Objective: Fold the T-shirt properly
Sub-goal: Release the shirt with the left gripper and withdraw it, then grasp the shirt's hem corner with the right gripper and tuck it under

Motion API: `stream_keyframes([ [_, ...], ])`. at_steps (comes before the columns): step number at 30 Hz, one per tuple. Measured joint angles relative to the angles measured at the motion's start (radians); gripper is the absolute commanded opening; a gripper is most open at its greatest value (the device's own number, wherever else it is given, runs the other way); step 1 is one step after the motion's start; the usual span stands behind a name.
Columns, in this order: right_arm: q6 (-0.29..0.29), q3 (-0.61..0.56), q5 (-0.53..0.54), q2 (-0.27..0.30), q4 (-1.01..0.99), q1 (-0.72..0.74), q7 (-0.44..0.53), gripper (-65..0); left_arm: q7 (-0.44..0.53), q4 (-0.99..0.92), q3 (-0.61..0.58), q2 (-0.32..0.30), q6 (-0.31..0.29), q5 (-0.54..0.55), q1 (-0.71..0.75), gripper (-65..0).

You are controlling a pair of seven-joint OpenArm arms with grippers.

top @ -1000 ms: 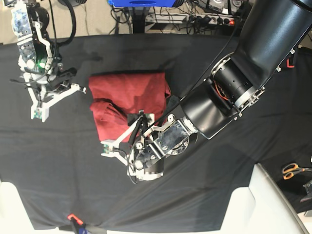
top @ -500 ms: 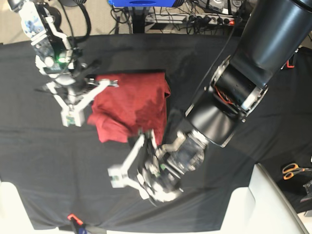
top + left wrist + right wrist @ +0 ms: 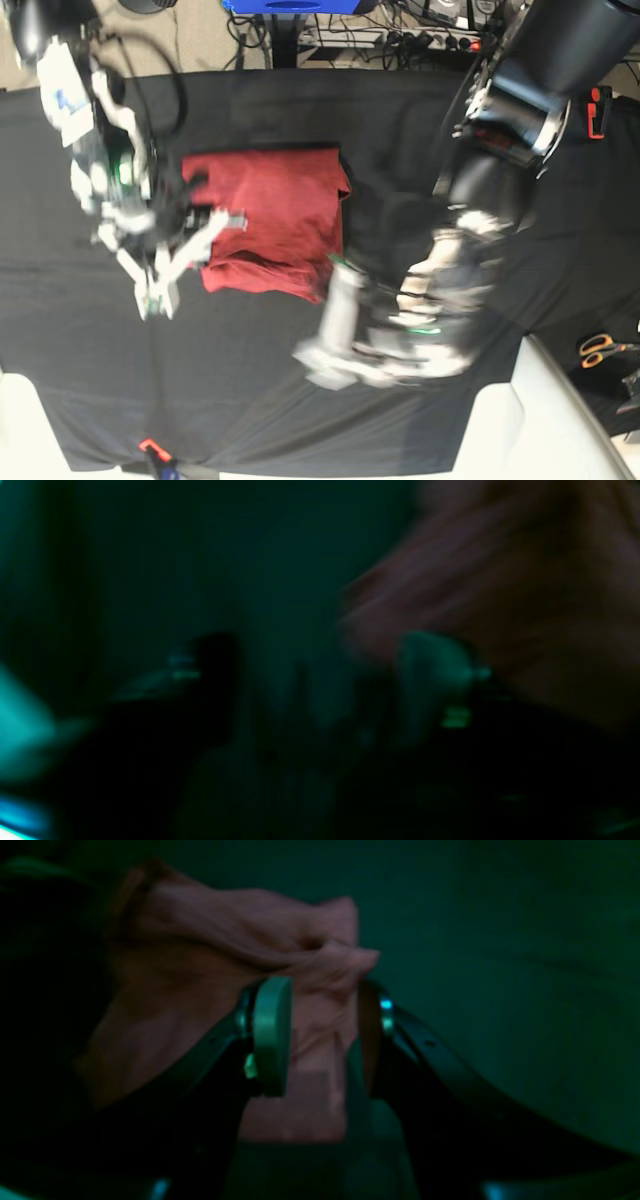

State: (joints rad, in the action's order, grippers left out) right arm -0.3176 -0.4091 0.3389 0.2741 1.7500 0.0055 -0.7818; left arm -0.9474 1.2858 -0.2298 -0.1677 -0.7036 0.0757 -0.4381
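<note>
Counter (image 3: 300, 420): draped in black cloth.
T-shirt (image 3: 275, 215): folded red bundle, center-left on the counter.
Left end effector (image 3: 335, 345): blurred at the shirt's near right corner; grip cannot be told.
Right end effector (image 3: 317, 1040): jaws parted and empty, above the shirt's left edge.
Scissors (image 3: 600, 350): far right.

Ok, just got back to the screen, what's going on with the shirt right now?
The shirt lies folded into a rough rectangle on the black cloth. The right hand hovers above its left side, jaws apart with nothing between them. The left hand sits blurred just off the shirt's lower right corner, apparently mid-move and holding nothing I can make out.
</note>
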Motion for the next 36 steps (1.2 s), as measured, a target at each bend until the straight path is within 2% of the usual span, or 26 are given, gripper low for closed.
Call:
stream_keyframes([
  [2,0.035,0.002,-0.008,0.001,-0.047,0.035,0.001,-43.2,-0.019,0.074,0.117,-0.080,0.014,-0.013,0.089,-61.5],
  [3,0.076,0.003,-0.004,0.003,-0.069,0.050,0.000,-43.1,-0.030,0.109,0.171,-0.108,0.015,-0.026,0.146,-65.0],
  [5,0.127,0.006,-0.008,-0.028,-0.124,0.085,-0.004,-43.1,-0.044,0.162,0.272,-0.169,0.010,-0.025,0.253,-65.0],
  [7,0.138,0.003,-0.002,-0.059,-0.193,0.123,0.001,-42.9,-0.029,0.232,0.369,-0.200,0.006,-0.015,0.349,-65.0],
  [10,0.134,0.000,-0.004,-0.071,-0.280,0.154,0.000,-42.9,-0.016,0.325,0.509,-0.242,0.003,-0.005,0.484,-65.0],
  [16,0.129,-0.002,-0.006,-0.097,-0.352,0.184,-0.005,-42.9,-0.025,0.414,0.677,-0.230,0.003,-0.004,0.658,-65.0],
  [20,0.123,0.000,-0.007,-0.089,-0.352,0.190,-0.030,-40.8,-0.021,0.413,0.694,-0.232,0.003,-0.005,0.703,-65.0],
  [21,0.100,-0.001,-0.006,-0.090,-0.352,0.193,-0.067,-37.4,-0.021,0.413,0.693,-0.230,0.003,-0.004,0.711,-65.0],
  [23,0.051,-0.001,-0.006,-0.093,-0.352,0.196,-0.076,-32.4,-0.022,0.413,0.690,-0.225,0.003,-0.004,0.719,-65.0],
  [29,0.039,-0.001,-0.006,-0.092,-0.352,0.221,-0.096,-33.0,-0.021,0.413,0.685,-0.196,0.003,0.000,0.711,-65.0],
  [31,0.037,-0.001,-0.006,-0.103,-0.365,0.235,-0.129,-33.0,-0.021,0.413,0.687,-0.187,0.003,-0.005,0.709,-65.0],
  [36,0.037,-0.001,-0.007,-0.133,-0.398,0.255,-0.127,-33.0,-0.021,0.413,0.687,-0.180,0.003,-0.001,0.710,-65.0],
])
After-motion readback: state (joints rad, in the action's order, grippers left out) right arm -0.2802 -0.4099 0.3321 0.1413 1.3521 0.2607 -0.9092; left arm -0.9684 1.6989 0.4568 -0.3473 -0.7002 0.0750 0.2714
